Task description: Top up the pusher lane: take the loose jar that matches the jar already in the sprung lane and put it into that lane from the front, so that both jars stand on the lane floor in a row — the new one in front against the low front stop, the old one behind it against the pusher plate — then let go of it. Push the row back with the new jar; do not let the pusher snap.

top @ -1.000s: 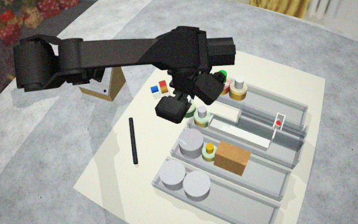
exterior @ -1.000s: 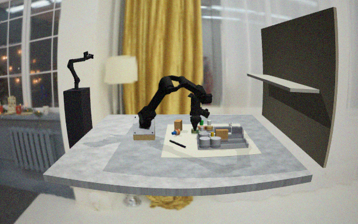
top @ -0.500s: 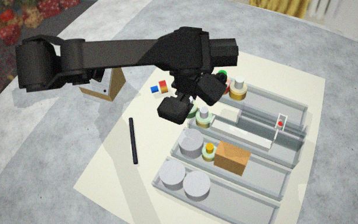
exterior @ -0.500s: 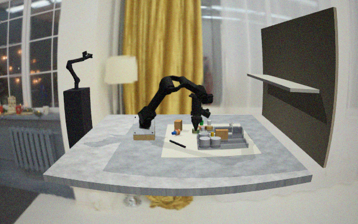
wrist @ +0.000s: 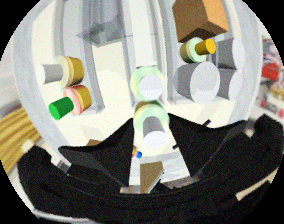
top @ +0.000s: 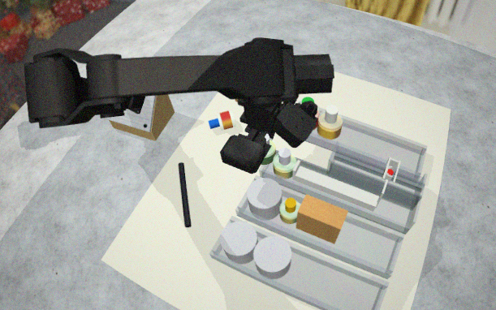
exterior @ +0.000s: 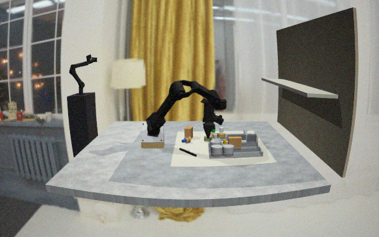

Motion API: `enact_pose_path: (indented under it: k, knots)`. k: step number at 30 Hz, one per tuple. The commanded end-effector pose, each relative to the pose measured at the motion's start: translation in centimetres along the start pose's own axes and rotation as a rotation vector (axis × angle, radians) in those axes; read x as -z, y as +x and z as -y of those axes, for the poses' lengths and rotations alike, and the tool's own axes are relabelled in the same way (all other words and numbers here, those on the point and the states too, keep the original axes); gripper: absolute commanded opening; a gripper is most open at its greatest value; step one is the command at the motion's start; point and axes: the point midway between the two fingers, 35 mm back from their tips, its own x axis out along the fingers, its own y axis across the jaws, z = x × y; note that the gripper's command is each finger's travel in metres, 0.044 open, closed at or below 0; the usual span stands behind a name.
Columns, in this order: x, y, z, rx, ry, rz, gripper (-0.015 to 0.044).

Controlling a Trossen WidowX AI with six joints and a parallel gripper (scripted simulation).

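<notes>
My gripper (top: pixel 269 143) (exterior: pixel 208 138) (wrist: pixel 150 117) points down at the front end of the sprung lane (top: pixel 394 212). It is shut on a pale green jar with a white cap (top: pixel 269 153) (wrist: pixel 142 118), held upright. The matching lane jar (top: pixel 284 167) (wrist: pixel 138 84), mint with a yellowish base and white cap, stands just behind it. In the wrist view the two jars overlap; whether they touch is unclear. The long white pusher piece (top: pixel 338 187) (wrist: pixel 144 42) is close behind the lane jar. The held jar's base and the front stop are partly hidden.
The neighbouring lane holds a grey tub (top: pixel 265 198), a yellow-capped jar (top: pixel 290 210) and an orange box (top: pixel 321 219). Two grey tubs (top: pixel 239 241) (top: pixel 272 256) stand in the outer lane. A white-capped amber jar (top: pixel 329 126) and green-capped jar (wrist: pixel 75 100) are opposite. A black rod (top: pixel 184 195) lies in front.
</notes>
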Motion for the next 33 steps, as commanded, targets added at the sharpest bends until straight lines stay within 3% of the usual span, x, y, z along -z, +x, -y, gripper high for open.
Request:
enact_pose_path:
  k: [1,33]
  knots:
    - [-1.2,-0.4,0.1,-0.002,0.019,0.028,0.0]
    - [-2.4,-0.6,0.3,-0.001,0.02,0.028,0.0]
